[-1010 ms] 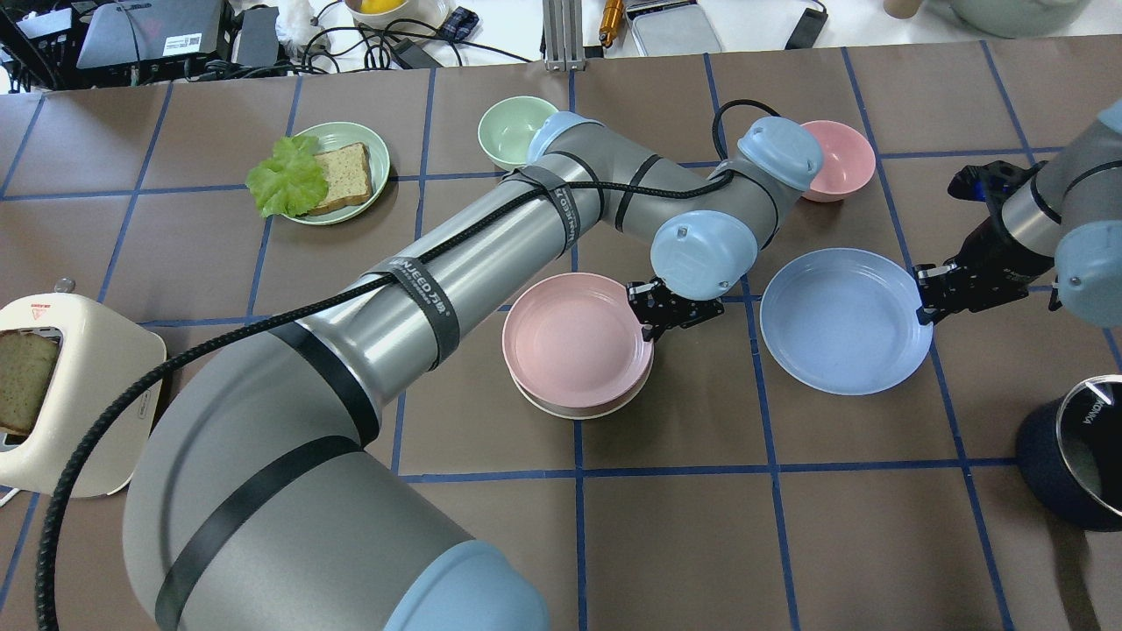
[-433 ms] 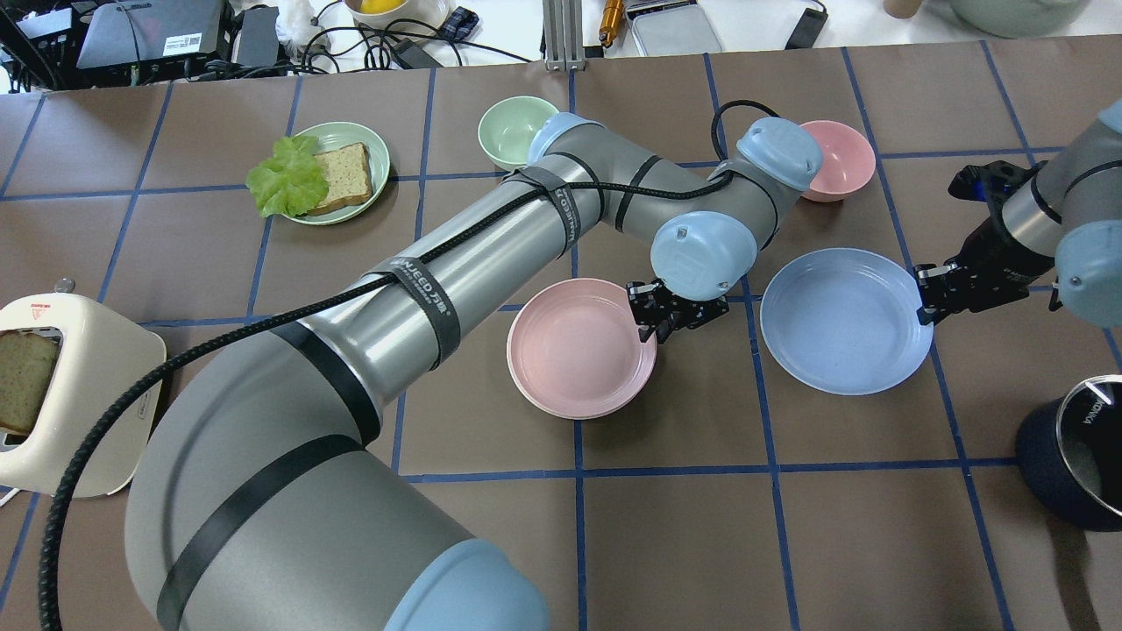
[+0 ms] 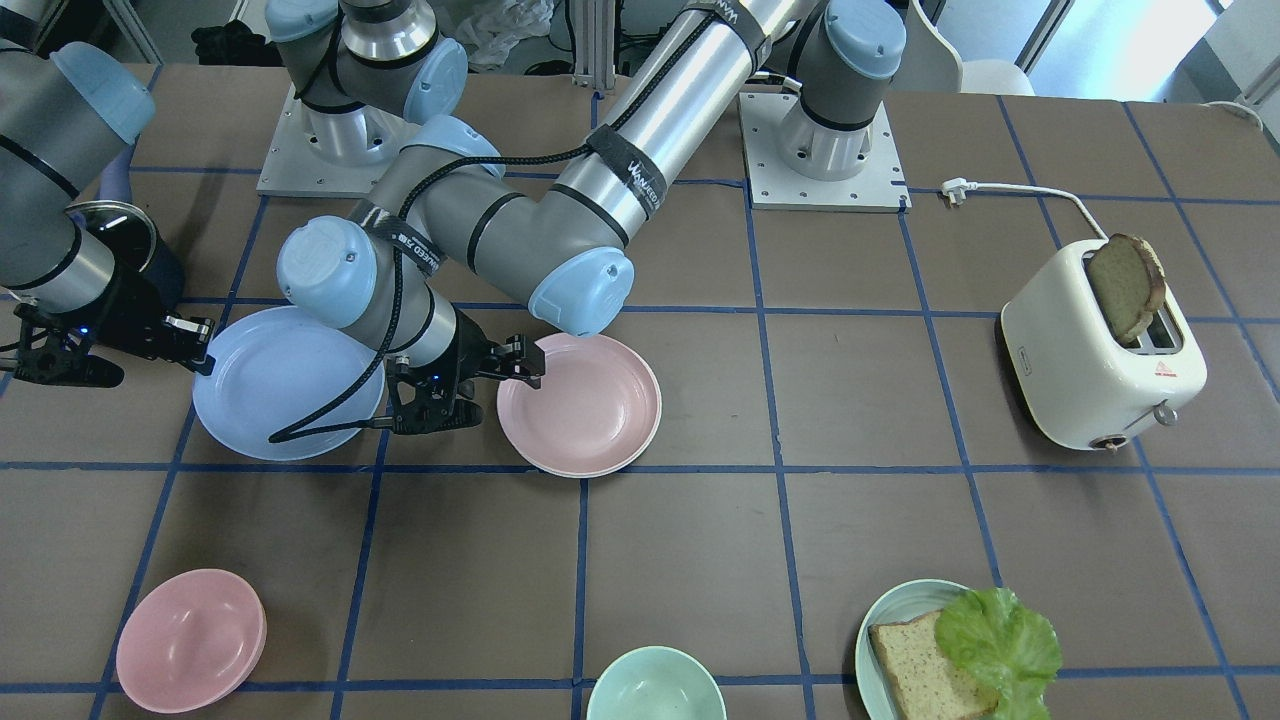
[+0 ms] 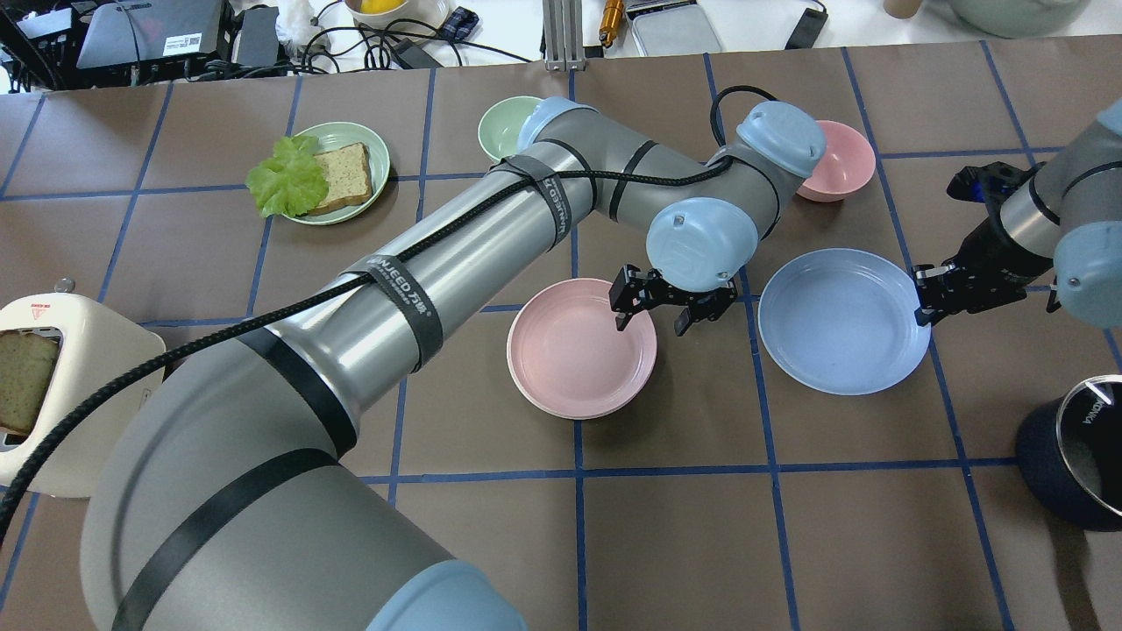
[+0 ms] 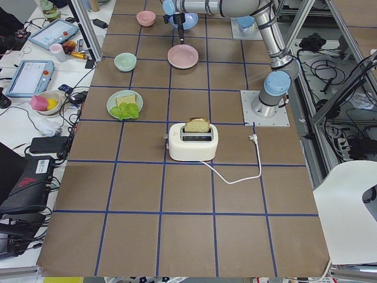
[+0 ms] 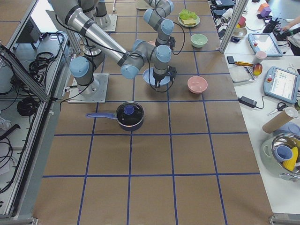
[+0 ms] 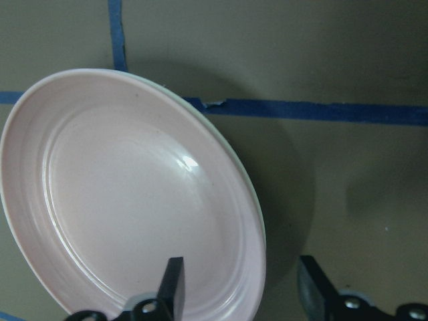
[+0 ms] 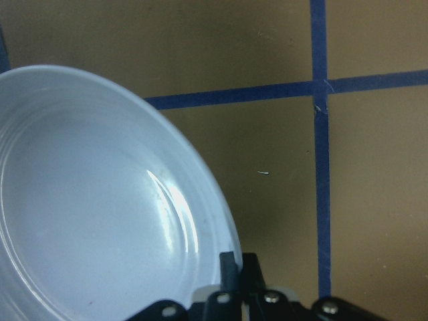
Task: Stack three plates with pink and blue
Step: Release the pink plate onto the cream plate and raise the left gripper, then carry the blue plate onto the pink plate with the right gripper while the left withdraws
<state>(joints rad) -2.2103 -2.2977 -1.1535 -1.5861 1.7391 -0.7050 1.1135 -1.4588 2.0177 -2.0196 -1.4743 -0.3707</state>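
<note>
The pale pink plate [image 4: 574,350] lies flat on the cream-white plate, of which only a thin rim [image 7: 233,155] shows beneath it. My left gripper [image 4: 650,319] is open and straddles the pink plate's right rim without holding it, one finger over the plate and one outside; it also shows in the left wrist view [image 7: 241,287]. The light blue plate [image 4: 841,320] is held above the table to the right. My right gripper [image 4: 920,308] is shut on the blue plate's right rim, as the right wrist view [image 8: 234,267] shows.
A pink bowl [image 4: 840,162] and a mint bowl [image 4: 504,131] stand at the back, partly behind my left arm. A teal plate with bread and lettuce [image 4: 337,171] is at the back left, a toaster [image 4: 61,394] at the left edge, a dark blue pot [image 4: 1074,456] at the right.
My left gripper lowered the tilted pink plate flat onto the cream plate, then opened and let it go. The right gripper and the blue plate have not moved.
</note>
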